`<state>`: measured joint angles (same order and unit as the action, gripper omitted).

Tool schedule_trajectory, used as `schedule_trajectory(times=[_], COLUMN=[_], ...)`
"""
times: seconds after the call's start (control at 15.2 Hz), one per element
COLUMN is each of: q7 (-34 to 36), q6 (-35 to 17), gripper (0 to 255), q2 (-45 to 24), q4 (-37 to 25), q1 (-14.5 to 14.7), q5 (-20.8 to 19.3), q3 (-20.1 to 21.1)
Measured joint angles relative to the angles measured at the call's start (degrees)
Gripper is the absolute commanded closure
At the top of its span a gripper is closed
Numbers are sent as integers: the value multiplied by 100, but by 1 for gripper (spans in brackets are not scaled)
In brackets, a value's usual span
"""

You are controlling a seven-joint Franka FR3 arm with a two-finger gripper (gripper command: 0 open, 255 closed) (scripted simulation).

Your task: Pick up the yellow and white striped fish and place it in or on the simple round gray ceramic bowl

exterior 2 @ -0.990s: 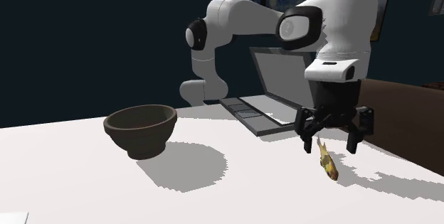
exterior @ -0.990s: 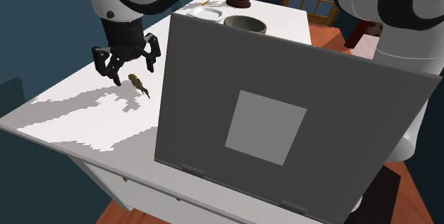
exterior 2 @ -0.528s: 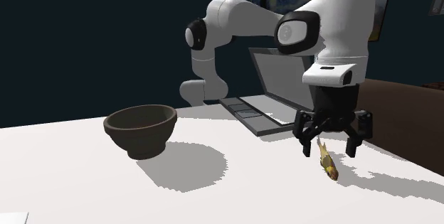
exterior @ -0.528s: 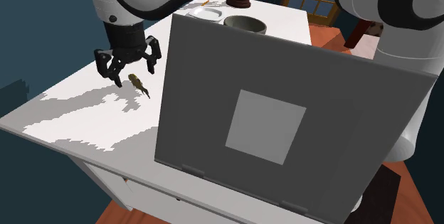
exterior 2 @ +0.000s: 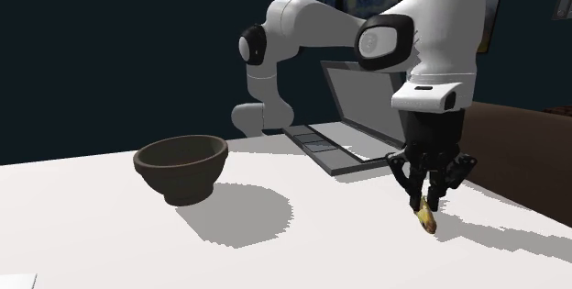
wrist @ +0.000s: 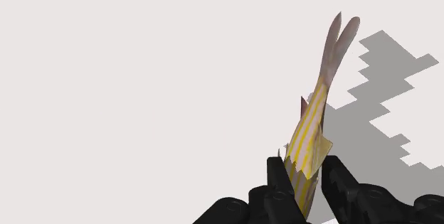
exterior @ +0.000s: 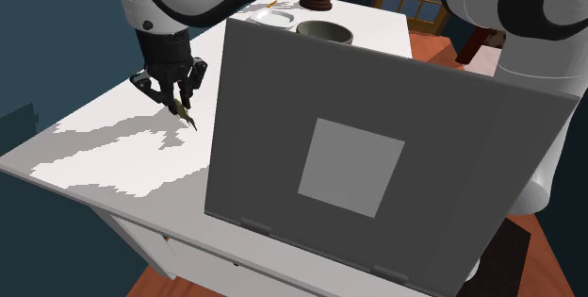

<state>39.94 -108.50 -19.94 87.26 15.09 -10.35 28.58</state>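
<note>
Rik: Fingers are way closer together than half a second ago, when they sit splayed either side of the fish. Now the gripper is pinched onto the yellow and white striped fish, both black fingers pressed against its head end, forked tail poking out past the tips over the white tabletop

Jo: yep, same from the second exterior view. The gripper points straight down with the fish sticking out below the tips, low end right at the tabletop. Can't tell if it's touching though. Where's the bowl?

Rik: dark grey bowl stands well apart from it. In the shoulder view the bowl is up by the tabletop's far corner, beside a white plate. The fish is near the open laptop, between its lid and the tabletop's edge on that view's left
</note>
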Motion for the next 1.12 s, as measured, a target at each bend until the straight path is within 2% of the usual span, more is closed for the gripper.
schedule_trajectory(times=[0.4, 1.12], q7=[-22, -53], q6=[80, 905], gripper=[255, 255], q2=[28, 13], q4=[-21, -845], q1=[-7, 86], q5=[29, 43], q3=[10, 44])
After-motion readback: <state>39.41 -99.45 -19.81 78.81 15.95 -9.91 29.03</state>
